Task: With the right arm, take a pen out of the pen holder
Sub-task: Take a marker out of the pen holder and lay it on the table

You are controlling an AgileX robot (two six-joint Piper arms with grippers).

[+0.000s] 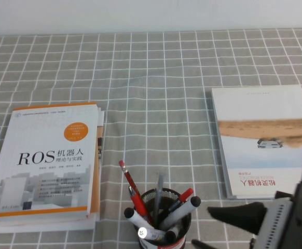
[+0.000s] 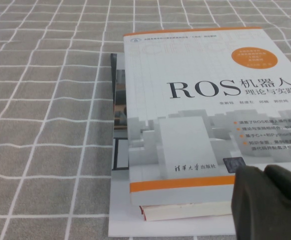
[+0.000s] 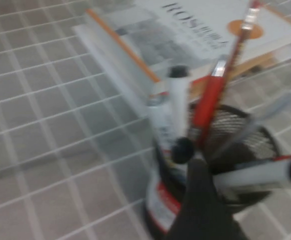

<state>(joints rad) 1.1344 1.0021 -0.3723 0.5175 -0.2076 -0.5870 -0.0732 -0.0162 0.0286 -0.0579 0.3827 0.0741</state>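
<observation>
A grey checked tablecloth (image 1: 156, 78) covers the table. Near its front edge stands a black mesh pen holder (image 1: 186, 224), filled with pens leaning outward: a red pen (image 1: 134, 196), a grey pen (image 1: 160, 188) and white markers with black caps (image 1: 183, 207). All the pens sit in the holder.

The right gripper (image 1: 202, 226) is just beside the holder on its right, fingers apart, with nothing between them.

A stack topped by a ROS book (image 1: 47, 155) lies to the left, and a pale book (image 1: 265, 140) to the right.

The left gripper (image 2: 264, 175) hovers in front of the ROS book, fingers together.
</observation>
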